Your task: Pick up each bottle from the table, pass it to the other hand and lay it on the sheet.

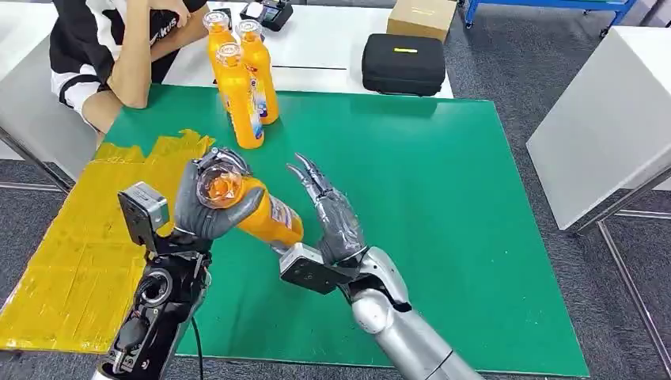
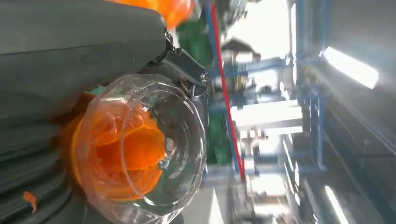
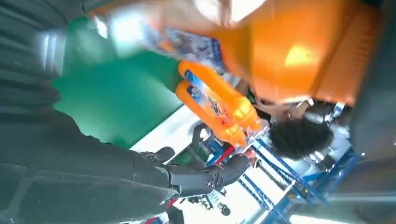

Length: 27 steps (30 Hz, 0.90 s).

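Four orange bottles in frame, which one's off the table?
The orange bottle gripped in the left hand, tilted over the green mat beside the open right hand. The other three bottles stand upright together at the mat's far edge.

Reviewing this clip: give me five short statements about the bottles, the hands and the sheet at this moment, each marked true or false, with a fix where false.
1. The left hand grips an orange bottle by its cap end. True.
2. The right hand also clasps that bottle. False: its fingers are spread beside the bottle, holding nothing.
3. Three orange bottles stand upright at the far edge of the green mat. True.
4. A bottle already lies on the yellow sheet. False: no bottle lies on the sheet.
5. The black case sits on the green mat. False: it sits on the white table beyond the mat.
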Available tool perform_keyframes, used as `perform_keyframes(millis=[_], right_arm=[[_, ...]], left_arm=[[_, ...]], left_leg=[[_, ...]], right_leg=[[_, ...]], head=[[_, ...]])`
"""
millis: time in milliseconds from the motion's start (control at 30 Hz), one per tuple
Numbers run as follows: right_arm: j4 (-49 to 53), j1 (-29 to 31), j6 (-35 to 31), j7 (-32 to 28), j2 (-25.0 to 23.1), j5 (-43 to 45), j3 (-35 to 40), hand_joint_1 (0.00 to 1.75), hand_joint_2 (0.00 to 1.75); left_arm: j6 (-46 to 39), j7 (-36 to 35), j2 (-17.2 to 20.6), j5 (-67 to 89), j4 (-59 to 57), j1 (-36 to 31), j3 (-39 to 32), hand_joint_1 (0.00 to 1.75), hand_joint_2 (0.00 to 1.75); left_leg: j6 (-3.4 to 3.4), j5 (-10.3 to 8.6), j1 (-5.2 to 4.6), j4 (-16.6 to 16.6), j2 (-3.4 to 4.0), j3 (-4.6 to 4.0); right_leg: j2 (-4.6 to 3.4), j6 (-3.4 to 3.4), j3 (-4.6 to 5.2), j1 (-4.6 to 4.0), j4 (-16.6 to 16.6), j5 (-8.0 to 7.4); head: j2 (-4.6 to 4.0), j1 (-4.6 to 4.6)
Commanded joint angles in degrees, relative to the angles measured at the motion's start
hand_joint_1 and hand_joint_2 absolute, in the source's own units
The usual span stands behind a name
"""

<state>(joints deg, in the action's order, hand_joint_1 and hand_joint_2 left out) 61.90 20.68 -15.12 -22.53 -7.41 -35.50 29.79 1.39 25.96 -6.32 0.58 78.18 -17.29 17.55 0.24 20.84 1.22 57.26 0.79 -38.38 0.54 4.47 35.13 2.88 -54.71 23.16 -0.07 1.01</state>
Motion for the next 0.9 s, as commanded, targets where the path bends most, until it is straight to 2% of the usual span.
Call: perform_keyframes(millis=[33,367,467,533,600,733,900], right_arm=[[-0.53,1.57,-1.05,-1.57,-0.05,0.85,-2.63,0.0,1.75],[0.51,2.27,-0.84,-1.9,-0.31,1.51,-2.51,0.0,1.75],[0.51,2.27,-0.84,-1.9,-0.31,1.51,-2.51,0.0,1.75],[0.51,2.27,-0.84,-1.9,-0.31,1.51,-2.51,0.0,1.75],[0.51,2.27,-0.84,-1.9,-0.31,1.51,-2.51,0.0,1.75],[1.7,2.36,-0.6,-1.93,-0.31,1.6,-2.1,0.0,1.75],[4.0,2.06,-1.2,-1.83,0.35,1.68,-1.99,0.0,1.75]], left_arm=[[-14.76,1.1,1.93,15.67,-5.45,-4.39,0.35,1.75,1.75],[-30.19,-2.13,2.56,35.04,-6.51,-5.42,0.73,1.75,1.75],[-30.19,-2.13,2.56,35.04,-6.51,-5.42,0.73,1.75,1.75],[-30.19,-2.13,2.56,35.04,-6.51,-5.42,0.73,1.75,1.75],[-30.19,-2.13,2.56,35.04,-6.51,-5.42,0.73,1.75,1.75],[-38.47,-9.49,3.15,55.01,-8.68,-6.32,1.95,1.75,1.75],[-36.81,-17.88,3.04,69.38,-13.57,-8.16,2.98,1.75,1.75]], left_leg=[[0.02,0.13,0.03,0.01,-0.08,0.3],[0.01,0.06,0.02,0.0,-0.03,0.13],[0.02,0.25,0.05,0.1,-0.07,0.46],[0.01,0.07,0.02,0.0,-0.05,0.17],[0.02,0.12,0.02,0.03,-0.05,0.25],[0.02,0.23,0.04,0.09,-0.07,0.42],[0.02,0.14,0.02,0.03,-0.13,0.32]], right_leg=[[0.02,-0.32,-0.29,-0.06,-0.02,0.13],[-0.01,-0.21,-0.14,-0.04,-0.01,0.05],[-0.03,-0.47,-0.46,-0.09,-0.12,0.24],[-0.01,-0.25,-0.18,-0.04,-0.02,0.07],[-0.01,-0.3,-0.25,-0.05,-0.04,0.11],[-0.02,-0.43,-0.42,-0.08,-0.09,0.21],[0.05,-0.34,-0.34,-0.05,-0.05,0.16]], head=[[0.0,0.0],[0.0,0.02],[0.0,0.02],[0.0,0.0],[0.0,0.0],[0.0,0.02],[0.0,0.0]])
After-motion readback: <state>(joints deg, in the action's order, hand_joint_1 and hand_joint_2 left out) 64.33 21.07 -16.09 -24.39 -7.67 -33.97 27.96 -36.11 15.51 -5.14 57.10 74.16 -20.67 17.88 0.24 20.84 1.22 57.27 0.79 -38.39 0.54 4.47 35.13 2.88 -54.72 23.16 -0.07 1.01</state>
